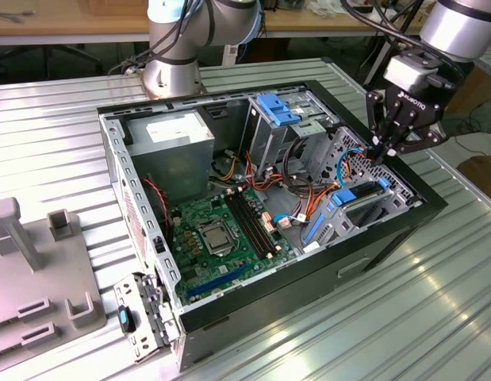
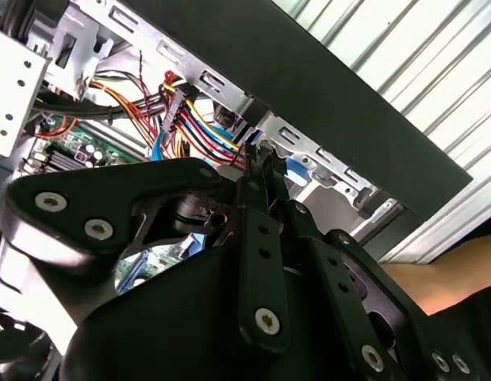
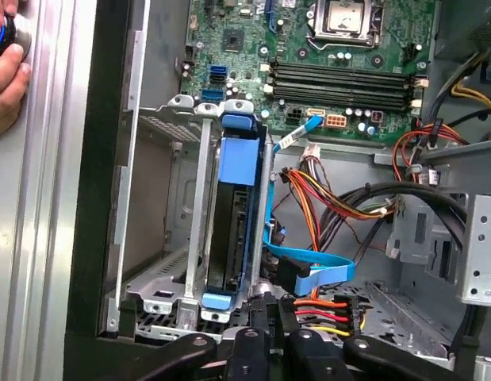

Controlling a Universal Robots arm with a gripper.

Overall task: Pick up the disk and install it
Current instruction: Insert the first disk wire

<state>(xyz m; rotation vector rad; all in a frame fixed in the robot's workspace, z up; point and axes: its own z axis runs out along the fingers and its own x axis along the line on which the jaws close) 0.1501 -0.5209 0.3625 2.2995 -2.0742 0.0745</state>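
Pinched together, seemingly on a cable plug: pincer (image 1: pixel 381 152), tips just beside the disk (image 3: pixel 233 230), standing on edge in the drive cage (image 3: pixel 150 286) at the exterior view's right. Probably stiff, weighty, shock-shy (best gripped across the blue carrier frame (image 3: pixel 236 159)).

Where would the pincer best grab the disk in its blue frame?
The disk stands on edge in its metal cage, whose walls cover both broad faces. So probably grip the blue frame's exposed narrow edge, coming from above through the open side of the computer case.
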